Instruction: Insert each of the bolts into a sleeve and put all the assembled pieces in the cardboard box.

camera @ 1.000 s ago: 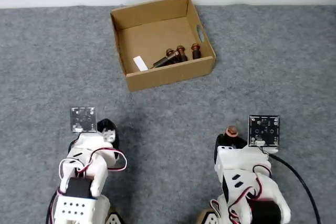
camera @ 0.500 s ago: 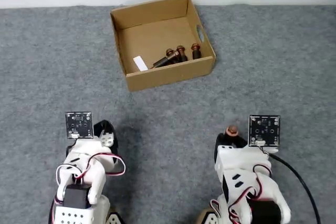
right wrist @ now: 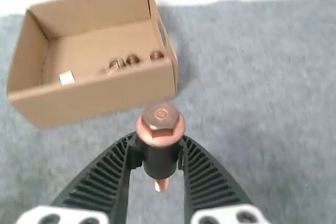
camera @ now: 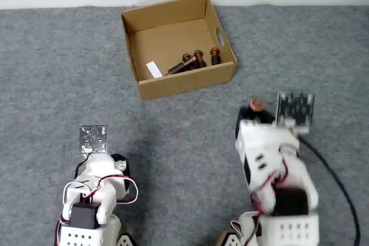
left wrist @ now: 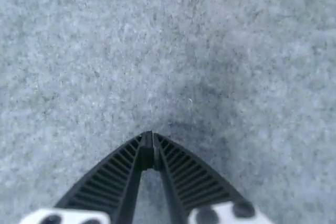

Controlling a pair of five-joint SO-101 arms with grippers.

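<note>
Right fingers have advanced, pinching the upright sleeved bolt; the box lies straight ahead of them. Left fingers sit pressed together.

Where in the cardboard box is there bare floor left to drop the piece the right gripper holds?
The box floor is bare along the back wall and left wall. Crowded: four assembled pieces by the front right corner, a white slip beside them.

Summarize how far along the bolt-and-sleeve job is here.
Done: four assembled pieces lie in the cardboard box. In hand: the right gripper, jaws shut on a fifth sleeved bolt, held upright short of the box. The left gripper is shut on nothing above the carpet. Left: dropping that bolt into the box.
</note>
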